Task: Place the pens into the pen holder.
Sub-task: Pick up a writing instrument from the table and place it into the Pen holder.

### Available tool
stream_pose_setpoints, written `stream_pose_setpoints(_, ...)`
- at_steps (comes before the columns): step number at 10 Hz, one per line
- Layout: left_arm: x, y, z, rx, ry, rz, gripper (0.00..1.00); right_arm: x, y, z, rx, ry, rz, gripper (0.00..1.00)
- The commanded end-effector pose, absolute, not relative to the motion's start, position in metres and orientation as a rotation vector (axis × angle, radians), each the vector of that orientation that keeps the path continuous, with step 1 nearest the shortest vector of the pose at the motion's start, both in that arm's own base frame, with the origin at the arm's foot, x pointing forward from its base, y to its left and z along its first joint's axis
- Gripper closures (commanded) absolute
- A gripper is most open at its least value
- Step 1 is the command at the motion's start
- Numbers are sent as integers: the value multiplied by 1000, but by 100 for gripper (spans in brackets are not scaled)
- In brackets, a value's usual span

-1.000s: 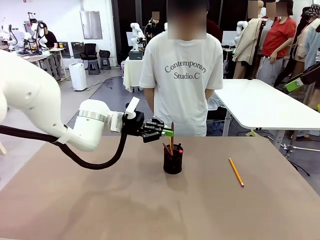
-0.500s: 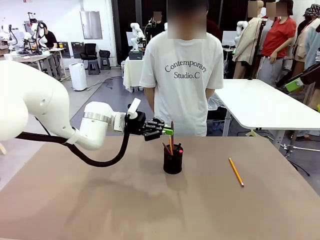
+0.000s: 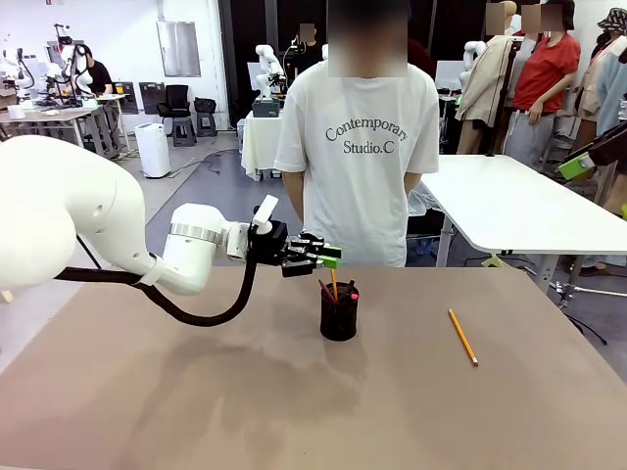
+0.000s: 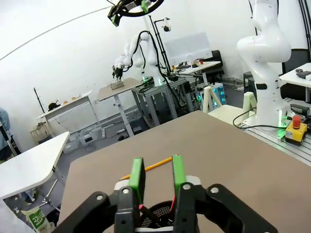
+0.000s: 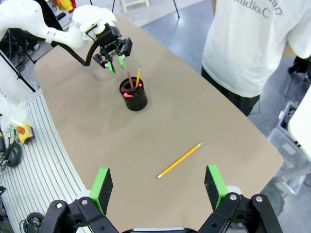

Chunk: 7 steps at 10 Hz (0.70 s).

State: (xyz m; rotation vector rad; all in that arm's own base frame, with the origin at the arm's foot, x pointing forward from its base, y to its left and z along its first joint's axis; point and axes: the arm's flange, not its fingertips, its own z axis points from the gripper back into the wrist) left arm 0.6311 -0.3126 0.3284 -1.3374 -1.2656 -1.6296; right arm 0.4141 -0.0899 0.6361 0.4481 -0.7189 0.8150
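The black mesh pen holder (image 3: 339, 317) stands mid-table. A reddish-brown pen (image 3: 324, 290), an orange one (image 3: 334, 283) and a pink-tipped black one (image 3: 351, 292) stick out of it. My left gripper (image 3: 330, 258) hovers just above and left of the holder. It is slightly open, with nothing between its green pads (image 4: 137, 175). The holder's rim (image 4: 160, 213) lies right beneath them. A yellow-orange pencil (image 3: 462, 336) lies flat on the table to the right. My right gripper (image 5: 160, 187) hangs wide open high above that pencil (image 5: 179, 160), holding nothing.
A person in a white T-shirt (image 3: 361, 147) stands at the table's far edge, hands behind the back. The brown tabletop (image 3: 196, 392) is bare around the holder. Another white table (image 3: 509, 201) stands behind on the right.
The pen that stood up between my left gripper's pads has dropped into the holder. The pads have parted a little. The pencil on the table and the right arm have not moved.
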Motion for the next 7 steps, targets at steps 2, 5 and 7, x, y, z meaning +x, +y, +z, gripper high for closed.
stream_pose_setpoints(2, 632, -309, 336, -1344, -1253, -1641, 0, 414, -90, 637, 449, -722, 818, 0)
stream_pose_setpoints(5, 626, -305, 340, -1329, -1231, -1666, 0, 414, -90, 637, 449, -722, 818, 0)
stream_pose_setpoints(7, 623, -303, 344, -1313, -1224, -1681, 0, 414, -90, 637, 449, -722, 818, 0)
